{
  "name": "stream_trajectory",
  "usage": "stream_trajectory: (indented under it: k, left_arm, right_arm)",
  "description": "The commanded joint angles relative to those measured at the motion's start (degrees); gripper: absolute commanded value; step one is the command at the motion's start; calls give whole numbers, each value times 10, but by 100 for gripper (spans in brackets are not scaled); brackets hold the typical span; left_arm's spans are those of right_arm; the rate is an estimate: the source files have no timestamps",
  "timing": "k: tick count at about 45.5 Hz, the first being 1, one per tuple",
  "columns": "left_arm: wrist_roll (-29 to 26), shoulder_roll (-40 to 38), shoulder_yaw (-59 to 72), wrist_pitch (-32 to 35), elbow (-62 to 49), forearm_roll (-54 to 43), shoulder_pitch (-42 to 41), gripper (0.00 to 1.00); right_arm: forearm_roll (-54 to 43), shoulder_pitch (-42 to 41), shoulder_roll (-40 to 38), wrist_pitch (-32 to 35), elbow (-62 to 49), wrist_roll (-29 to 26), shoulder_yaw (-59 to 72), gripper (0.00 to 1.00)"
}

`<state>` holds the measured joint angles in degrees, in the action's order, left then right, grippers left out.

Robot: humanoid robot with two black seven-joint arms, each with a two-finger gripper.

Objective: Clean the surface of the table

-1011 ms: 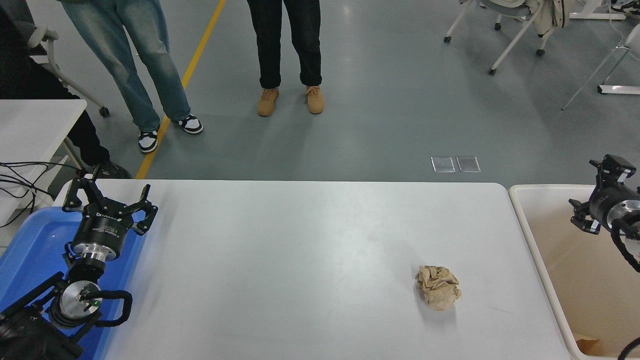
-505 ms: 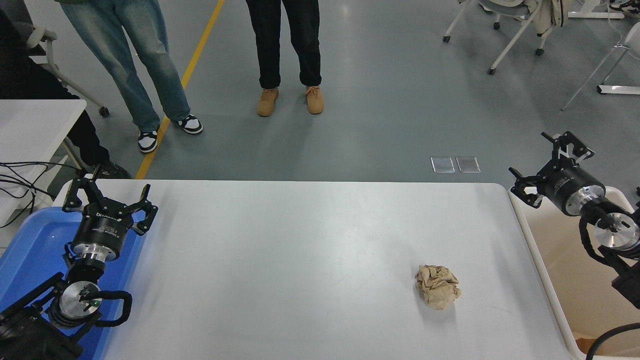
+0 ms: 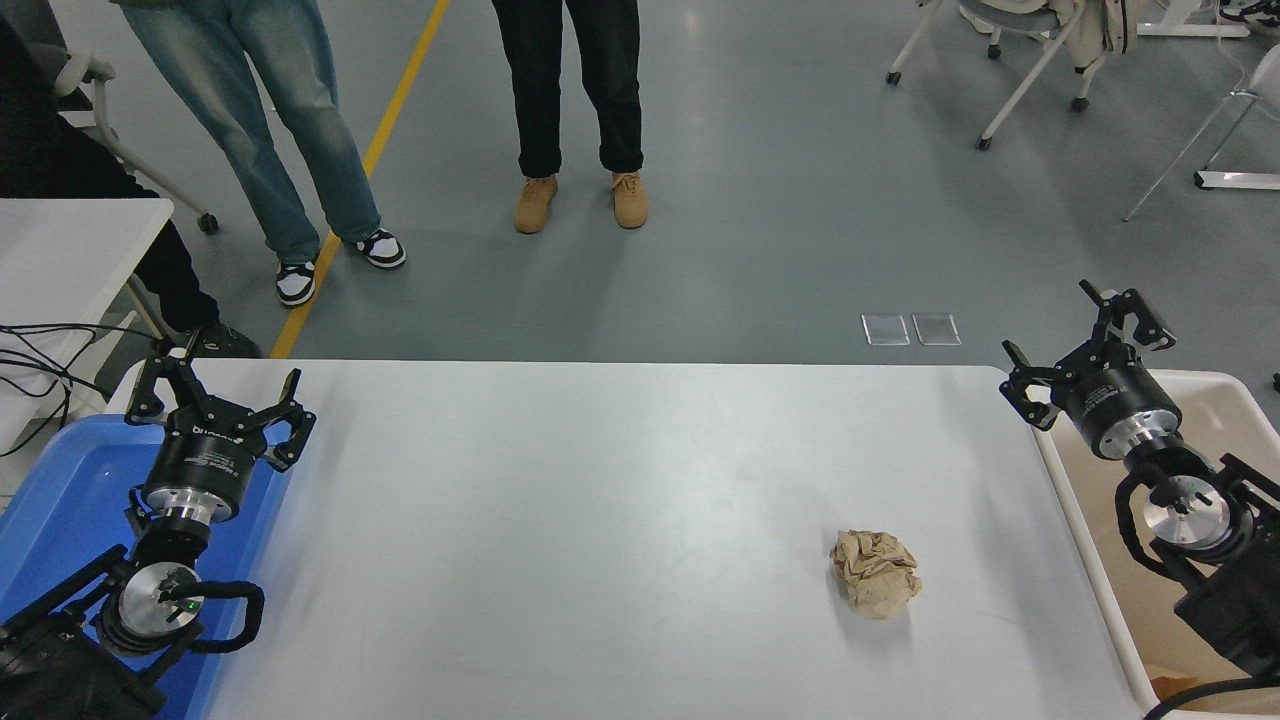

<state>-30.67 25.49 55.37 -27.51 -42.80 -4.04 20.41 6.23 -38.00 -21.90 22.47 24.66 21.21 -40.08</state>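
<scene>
Grey floor is seen beyond the far edge, with two people's legs (image 3: 575,100) standing there and wheeled chairs (image 3: 1030,50) at the far right. Below that, the white surface (image 3: 600,520) is laid out wide, its long axis running left to right across the view, its short axis pointing away toward the people, rounded far corners visible.

Over at the right, the right pincer (image 3: 1082,345) is held above the surface's far right corner, right where the surface meets the cream bin (image 3: 1235,400). Its fingers are spread wide and nothing is gripped. From this pincer, nearly all of the surface stretches off to the left and toward the camera; only the corner lies beneath it.

One item is left on the surface: a crumpled ball of brown paper (image 3: 876,573), lying nearer the camera than the right pincer and to its left, well apart from it, untouched.

At the lower left, the left pincer (image 3: 218,395) is parked, fingers splayed open, empty, over the line between the blue bin (image 3: 60,500) and the surface's left edge. From it, the surface runs away to the right. Cables (image 3: 40,350) are seen on a smaller white table (image 3: 70,250) beyond the blue bin.
</scene>
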Motion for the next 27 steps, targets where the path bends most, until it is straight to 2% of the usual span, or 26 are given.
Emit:
stream_trajectory:
  k: [1, 13, 22, 27]
  left_arm:
    - [0, 0, 0, 0, 0, 0, 0, 99]
    - [0, 0, 0, 0, 0, 0, 0, 99]
    - [0, 0, 0, 0, 0, 0, 0, 99]
    - [0, 0, 0, 0, 0, 0, 0, 99]
  right_arm:
    - [-17, 9, 7, 8, -8, 40, 11, 100]
    - [-22, 22, -16, 20, 36, 24, 15, 100]
    - [-22, 44, -84, 18, 157, -41, 24, 100]
    - [-10, 54, -121, 18, 205, -111, 22, 100]
